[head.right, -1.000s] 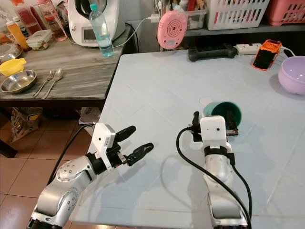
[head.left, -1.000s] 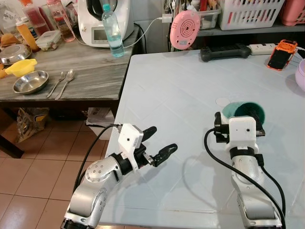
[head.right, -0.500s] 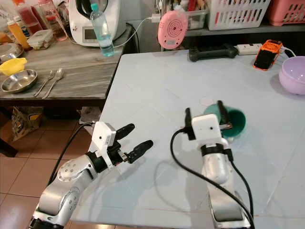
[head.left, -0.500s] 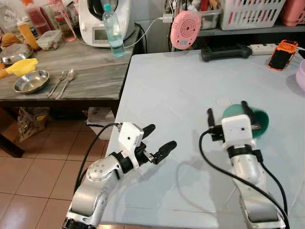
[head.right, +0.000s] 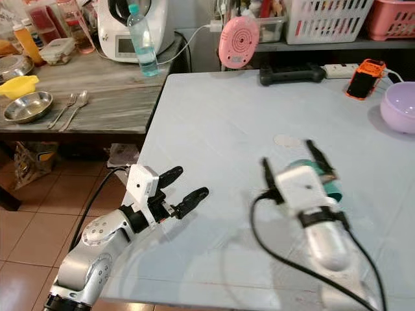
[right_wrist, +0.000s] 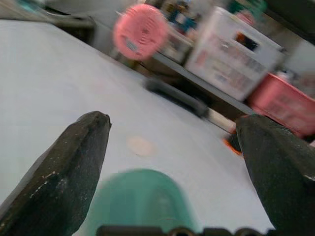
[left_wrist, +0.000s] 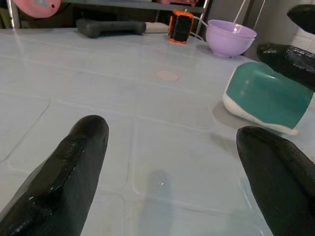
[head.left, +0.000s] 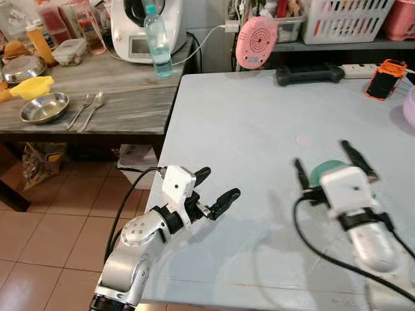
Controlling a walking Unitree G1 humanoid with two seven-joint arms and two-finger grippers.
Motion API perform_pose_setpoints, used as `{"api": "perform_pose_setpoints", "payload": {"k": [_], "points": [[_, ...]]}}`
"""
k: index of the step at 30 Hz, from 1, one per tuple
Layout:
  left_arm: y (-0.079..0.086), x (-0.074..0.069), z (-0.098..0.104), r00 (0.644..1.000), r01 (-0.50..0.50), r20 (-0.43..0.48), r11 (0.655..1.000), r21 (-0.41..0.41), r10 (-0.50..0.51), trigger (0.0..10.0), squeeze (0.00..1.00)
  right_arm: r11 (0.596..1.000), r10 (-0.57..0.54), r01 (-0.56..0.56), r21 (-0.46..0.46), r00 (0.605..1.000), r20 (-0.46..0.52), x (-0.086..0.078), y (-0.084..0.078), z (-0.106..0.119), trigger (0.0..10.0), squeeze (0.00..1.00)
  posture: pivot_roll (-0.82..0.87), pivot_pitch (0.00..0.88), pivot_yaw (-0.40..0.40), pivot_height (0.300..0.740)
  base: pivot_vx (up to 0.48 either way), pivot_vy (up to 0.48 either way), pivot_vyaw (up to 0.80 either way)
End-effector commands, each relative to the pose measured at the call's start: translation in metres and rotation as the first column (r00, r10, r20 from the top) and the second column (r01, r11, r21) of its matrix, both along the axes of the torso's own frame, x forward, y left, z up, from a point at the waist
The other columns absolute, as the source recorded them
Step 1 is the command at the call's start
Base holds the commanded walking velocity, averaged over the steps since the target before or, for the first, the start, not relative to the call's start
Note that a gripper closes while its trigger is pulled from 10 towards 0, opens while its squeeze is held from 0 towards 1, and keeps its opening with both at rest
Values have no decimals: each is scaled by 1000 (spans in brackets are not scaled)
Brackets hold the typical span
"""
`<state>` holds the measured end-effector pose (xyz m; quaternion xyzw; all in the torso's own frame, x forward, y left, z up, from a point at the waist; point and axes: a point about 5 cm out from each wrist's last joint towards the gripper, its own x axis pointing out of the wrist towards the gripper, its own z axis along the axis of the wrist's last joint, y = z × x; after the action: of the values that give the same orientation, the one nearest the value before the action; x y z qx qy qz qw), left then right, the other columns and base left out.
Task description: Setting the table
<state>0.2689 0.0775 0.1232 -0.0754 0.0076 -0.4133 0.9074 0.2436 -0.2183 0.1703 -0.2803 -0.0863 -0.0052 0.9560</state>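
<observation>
pale table point(head.left: 246, 110) | on it: teal cup point(left_wrist: 266, 101) on its side, purple bowl point(head.right: 398, 109), orange phone point(head.left: 386, 70)

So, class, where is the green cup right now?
The green cup lies on its side on the pale table, on the robot's right, below the open fingers of the right gripper, nearer than the purple bowl.

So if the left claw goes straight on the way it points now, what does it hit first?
Probably the teal cup lying on its side on the table, just right of the left claw's line; dead centre looks free. Depth is uncertain.
</observation>
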Motion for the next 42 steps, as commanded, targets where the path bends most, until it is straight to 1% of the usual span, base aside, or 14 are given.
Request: {"api": "perform_pose_setpoints", "payload": {"k": [1,4,6,7,10,17,26,32,33,34,35,36,37,42], "points": [[7,3,0,1000,-22,9,1000,17,22,10000,0,996,-77,78,36,996,-37,-6,-10,-7,10000,0,-122,38,75,740,0,0,0],[10,4,0,1000,-26,10,999,21,26,10000,0,992,-91,96,76,994,-66,-14,-9,-14,10000,0,-121,37,75,740,0,0,0],[15,3,0,1000,-21,5,999,27,21,10000,0,993,-71,79,88,993,-90,-28,1,-24,10000,0,-126,39,77,740,0,0,0],[21,1,-1,1000,-15,0,999,33,15,10000,0,993,-91,97,65,991,-100,-42,7,-33,10000,0,-130,41,77,740,0,0,0],[23,0,-1,1000,-14,-2,999,36,14,10000,0,991,-113,119,64,989,-99,-48,8,-36,10000,0,-135,43,81,740,0,0,0],[26,-1,-3,1000,13,-13,998,59,-12,10000,0,980,-167,179,86,977,-136,-75,15,-48,10000,0,-158,51,110,740,0,0,0],[22,3,-3,999,43,-11,997,66,-42,10000,0,954,-195,227,198,966,-171,-70,21,-56,10000,0,-161,39,125,740,0,0,0],[20,5,-3,999,43,-3,997,69,-43,10000,0,941,-172,202,270,976,-132,-44,22,-48,10000,0,-149,28,125,740,0,0,0],[20,5,-3,999,42,-2,997,68,-42,10000,0,934,-164,195,299,979,-124,-36,22,-46,6745,0,-144,28,123,740,0,0,0],[20,5,-3,999,41,-1,997,68,-41,10000,0,931,-161,192,312,979,-123,-33,22,-45,6745,0,-144,28,123,740,0,0,0],[20,5,-3,999,40,-2,997,67,-40,10000,0,928,-159,193,319,979,-131,-29,22,-45,3569,0,-142,27,122,740,0,0,0],[20,5,-3,999,39,-2,997,67,-39,10000,0,928,-159,194,319,978,-133,-28,22,-45,3569,0,-142,27,122,740,0,0,0],[20,4,-4,999,40,-2,997,67,-40,10000,0,913,-168,204,353,977,-132,-24,21,-44,0,0,-136,27,118,740,0,0,0],[22,3,-5,999,33,-2,997,71,-32,10000,0,902,-164,205,380,977,-140,-22,22,-44,0,0,-125,29,110,740,0,0,0]]}}
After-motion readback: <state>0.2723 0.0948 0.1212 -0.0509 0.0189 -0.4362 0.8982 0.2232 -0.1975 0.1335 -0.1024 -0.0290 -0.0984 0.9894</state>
